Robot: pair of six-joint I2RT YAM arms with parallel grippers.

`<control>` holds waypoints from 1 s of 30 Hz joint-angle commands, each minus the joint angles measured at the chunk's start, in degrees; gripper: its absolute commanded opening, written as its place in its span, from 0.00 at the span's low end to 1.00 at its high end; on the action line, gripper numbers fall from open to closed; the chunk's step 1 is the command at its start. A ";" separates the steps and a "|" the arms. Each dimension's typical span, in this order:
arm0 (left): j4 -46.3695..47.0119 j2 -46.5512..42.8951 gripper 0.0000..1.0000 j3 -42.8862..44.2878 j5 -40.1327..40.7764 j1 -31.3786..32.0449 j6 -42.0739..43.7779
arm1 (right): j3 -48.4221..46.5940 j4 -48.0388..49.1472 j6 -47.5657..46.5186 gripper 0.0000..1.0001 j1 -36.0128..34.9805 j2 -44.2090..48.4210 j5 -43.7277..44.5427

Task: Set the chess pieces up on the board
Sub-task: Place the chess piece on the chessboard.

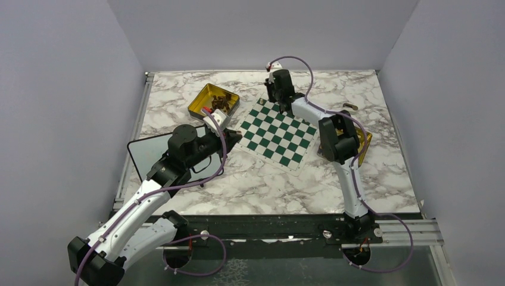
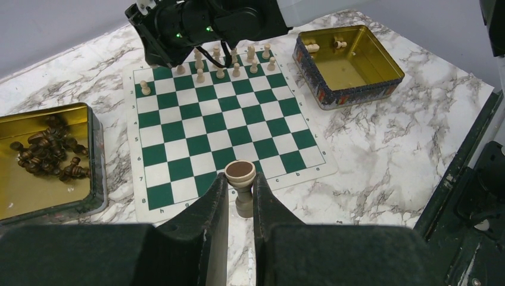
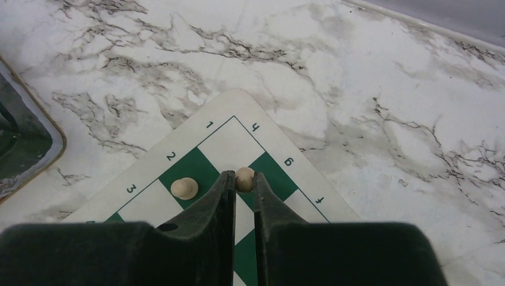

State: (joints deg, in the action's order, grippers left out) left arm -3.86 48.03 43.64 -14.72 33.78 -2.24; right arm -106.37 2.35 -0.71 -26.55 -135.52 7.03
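**Top external view: grey booth, marble top, a game half laid out**

A white marble-patterned table [image 1: 262, 185] sits inside plain grey walls. The green-and-white board [image 1: 277, 134] lies on it at an angle.

Counting now: two arms, two gold tins and one black-framed panel [image 1: 149, 156] at the left. The left tin [image 2: 30, 193] holds a heap of dark pieces [image 2: 47, 152], too tangled to count. The right tin [image 2: 351, 95] holds two pale ones [image 2: 312, 46] lying down. Along the board's far rows the left wrist view shows about a dozen upright pale pieces [image 2: 220, 72]. The right arm hangs over them and hides some.

The left gripper [image 2: 240, 182] is narrow and clamped on a pale piece [image 2: 240, 171], held upside down well above the table.

The right gripper [image 3: 243, 176] is narrow too. Its tips sit either side of a round-headed pawn [image 3: 244, 179] at the board's far corner. A second pawn [image 3: 184, 187] stands on a green square just beside it. Whether those tips grip the pawn or merely flank it, I cannot tell, and its base is hidden behind the fingers.

From above, the right arm covers much of the right tin, and the pieces are mere specks.
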 commanded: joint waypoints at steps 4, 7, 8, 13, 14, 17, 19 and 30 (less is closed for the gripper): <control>1.92 -1.01 0.02 -0.16 -0.54 0.15 0.38 | -5.47 -3.89 -1.05 0.18 -0.36 -4.77 2.61; 1.92 -1.20 0.02 -0.13 -0.49 0.15 0.39 | -6.15 -4.99 -0.94 0.19 -0.35 -5.55 1.48; 1.92 -1.26 0.02 -0.13 -0.44 0.15 0.46 | -6.39 -5.44 -0.92 0.19 -0.35 -5.81 1.35; 1.99 -1.28 0.02 -0.22 -0.39 0.15 0.48 | -9.23 -8.25 -0.83 0.23 -0.35 -7.35 1.68; 2.01 -1.25 0.02 -0.22 -0.45 0.15 0.42 | -9.68 -8.63 -0.78 0.24 -0.35 -7.46 1.72; 2.01 -1.23 0.02 -0.22 -0.46 0.14 0.39 | -10.82 -9.15 -0.51 0.29 -0.35 -7.47 1.64; 2.01 -1.21 0.02 -0.26 -0.44 0.15 0.40 | -11.80 -9.61 -0.55 0.33 -0.35 -7.62 1.50; 2.19 -1.54 0.02 -0.48 -0.30 0.15 0.48 | -13.67 -12.66 -0.29 0.35 -0.35 -8.82 2.03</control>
State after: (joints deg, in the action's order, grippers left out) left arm -3.46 47.62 43.57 -14.72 33.78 -2.24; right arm -118.63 -7.81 -1.13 -26.55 -142.37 7.94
